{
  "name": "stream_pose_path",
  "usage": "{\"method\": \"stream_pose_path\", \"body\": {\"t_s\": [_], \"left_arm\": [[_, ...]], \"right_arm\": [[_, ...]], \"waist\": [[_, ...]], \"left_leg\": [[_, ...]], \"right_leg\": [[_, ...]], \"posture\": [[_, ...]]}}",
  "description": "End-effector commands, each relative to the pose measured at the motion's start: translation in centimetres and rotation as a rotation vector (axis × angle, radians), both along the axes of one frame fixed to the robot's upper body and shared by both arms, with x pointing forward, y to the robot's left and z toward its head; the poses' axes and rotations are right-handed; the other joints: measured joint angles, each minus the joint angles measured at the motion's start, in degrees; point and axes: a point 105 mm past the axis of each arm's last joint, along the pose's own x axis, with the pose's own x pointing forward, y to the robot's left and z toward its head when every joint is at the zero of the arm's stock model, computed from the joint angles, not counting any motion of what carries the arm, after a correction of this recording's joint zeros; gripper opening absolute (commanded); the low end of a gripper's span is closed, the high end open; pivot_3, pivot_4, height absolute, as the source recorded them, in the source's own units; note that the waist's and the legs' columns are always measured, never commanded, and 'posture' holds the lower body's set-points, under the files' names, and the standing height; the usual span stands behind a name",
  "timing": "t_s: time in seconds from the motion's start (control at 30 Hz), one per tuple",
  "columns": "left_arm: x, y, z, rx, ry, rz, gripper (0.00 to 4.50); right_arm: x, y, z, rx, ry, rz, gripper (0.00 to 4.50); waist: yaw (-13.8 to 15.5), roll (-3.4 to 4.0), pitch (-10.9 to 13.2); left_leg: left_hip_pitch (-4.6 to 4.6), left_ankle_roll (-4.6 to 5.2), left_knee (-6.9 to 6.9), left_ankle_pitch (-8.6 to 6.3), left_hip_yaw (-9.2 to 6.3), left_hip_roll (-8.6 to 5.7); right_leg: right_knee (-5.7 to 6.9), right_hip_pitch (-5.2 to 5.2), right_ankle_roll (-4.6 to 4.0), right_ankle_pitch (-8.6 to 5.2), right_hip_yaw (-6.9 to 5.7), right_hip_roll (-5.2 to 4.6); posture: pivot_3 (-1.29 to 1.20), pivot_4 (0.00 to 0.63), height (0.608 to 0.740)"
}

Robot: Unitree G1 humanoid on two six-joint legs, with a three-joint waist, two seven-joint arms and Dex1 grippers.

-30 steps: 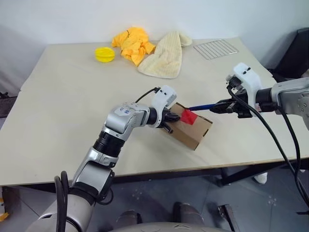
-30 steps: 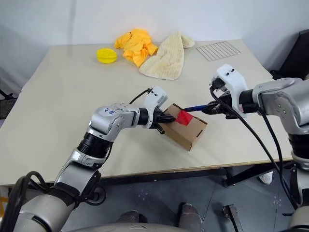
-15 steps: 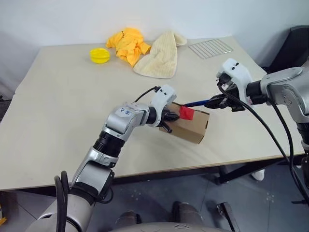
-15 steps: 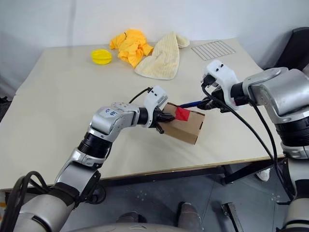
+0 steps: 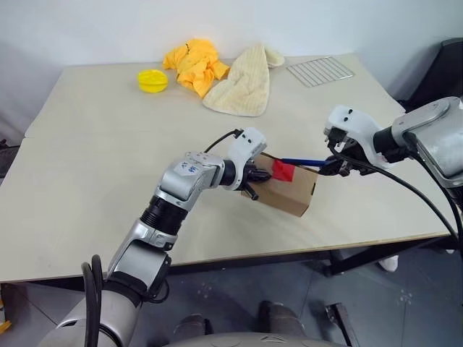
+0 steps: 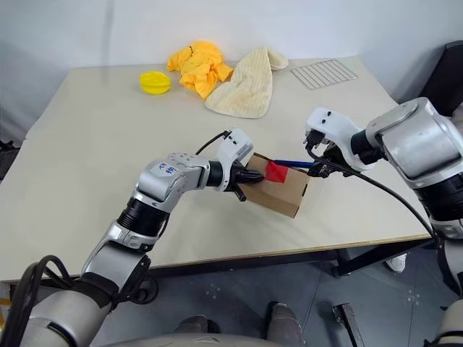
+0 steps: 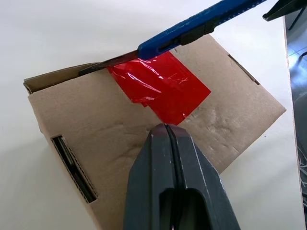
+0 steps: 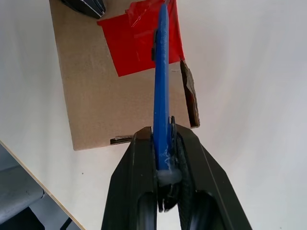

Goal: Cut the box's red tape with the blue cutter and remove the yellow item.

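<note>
Fingers [image 8: 144,182] grip blue cutter [image 8: 160,96] — box [image 7: 120,143] taped.

Far across my bench [image 5: 94,173] sit a round yellow dish [image 5: 153,79], a crumpled yellow-orange cloth [image 5: 194,63] just beside it, and a cream towel [image 5: 244,85] touching that cloth. A wire rack [image 5: 320,71] lies flat near the far right corner, apart.

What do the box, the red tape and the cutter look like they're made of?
Box: matte brown corrugated cardboard, fluting visible at cut edges. Red tape: glossy, wrinkled film, probably plastic. Blue cutter: smooth body, likely plastic; dark blade, seemingly metal.
</note>
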Motion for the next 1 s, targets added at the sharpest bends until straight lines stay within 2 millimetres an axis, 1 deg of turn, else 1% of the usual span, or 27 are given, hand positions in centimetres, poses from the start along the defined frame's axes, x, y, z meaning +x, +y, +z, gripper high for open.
{"method": "stream_pose_path", "body": {"t_s": [0.03,0.17,0.27,0.33,0.53,0.77,1.0], "left_arm": [[0.8,2.0,-2.3,0.082,0.056,0.087,0.00],[0.7,2.0,-2.4,0.083,0.059,0.085,0.00],[0.8,2.1,-2.4,0.085,0.060,0.086,0.00],[0.9,2.2,-2.5,0.087,0.061,0.086,0.00],[1.1,2.1,-2.5,0.090,0.054,0.078,0.00],[1.2,1.7,-2.4,0.099,0.040,0.039,0.00],[1.2,1.4,-2.5,0.109,0.032,0.010,0.00]], "right_arm": [[-0.1,-0.2,-0.2,-0.006,0.028,0.000,0.15],[0.0,-1.1,0.0,-0.025,0.025,-0.018,0.15],[-0.5,-1.8,-0.2,-0.049,0.046,-0.014,0.15],[-0.6,-1.9,-0.2,-0.056,0.052,-0.009,0.15],[0.5,-0.5,0.4,-0.011,0.014,0.007,0.15],[2.5,0.5,1.4,0.016,-0.020,0.004,0.15],[3.2,1.2,2.1,-0.005,0.029,0.034,0.15]], "waist": [[0.00,0.00,0.00],[0.00,0.00,0.00],[0.15,0.00,0.01],[0.37,0.00,0.01],[0.62,0.01,0.01],[-0.36,0.03,0.02],[-0.22,0.08,0.05]], "left_leg": [[0.00,0.00,0.00,0.00,0.00,0.00],[-0.02,0.00,0.00,0.00,-0.01,0.00],[-0.02,0.00,0.00,0.00,-0.01,0.00],[-0.03,0.00,0.00,0.00,-0.01,0.00],[-0.01,0.00,0.00,0.00,-0.01,0.00],[0.04,0.00,0.03,0.01,0.01,0.00],[-0.04,0.00,0.02,0.01,0.04,-0.01]], "right_leg": [[-0.01,0.00,0.00,0.00,0.00,0.00],[-0.02,0.00,0.00,0.00,-0.01,0.00],[-0.02,0.00,0.00,0.00,-0.01,0.00],[-0.04,0.00,0.01,0.00,-0.02,0.00],[-0.03,0.00,0.01,0.00,-0.01,0.00],[0.10,-0.01,0.00,0.01,0.01,0.00],[0.05,-0.05,0.01,0.01,0.00,0.00]], "posture": [[0.00,0.150,0.740],[0.00,0.150,0.740],[0.00,0.150,0.740],[0.00,0.150,0.740],[0.00,0.150,0.740],[0.00,0.150,0.740],[0.00,0.150,0.740]]}}
